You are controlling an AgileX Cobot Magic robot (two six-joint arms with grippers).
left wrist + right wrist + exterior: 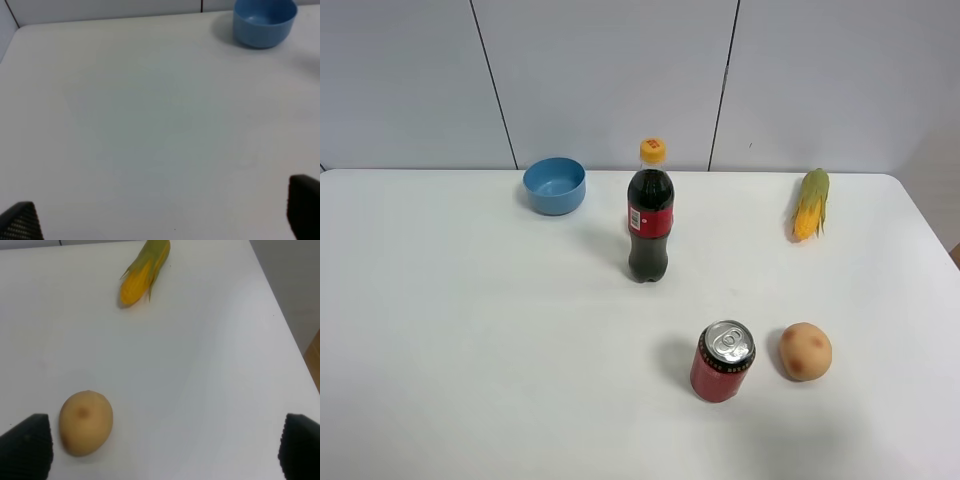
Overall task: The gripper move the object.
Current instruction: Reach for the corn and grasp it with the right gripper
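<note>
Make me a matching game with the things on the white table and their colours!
Things:
1. bowl
2. corn
3. potato
4. can

Colours:
a. red
b. blue
c. yellow and green
d. tan

Right pairs: 1-b, 2-c, 3-d, 4-a.

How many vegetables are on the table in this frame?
2. The corn lies far back, on the right of the high view; the potato sits nearer the front, just right of the can. The bottle could hide something small behind it.
</note>
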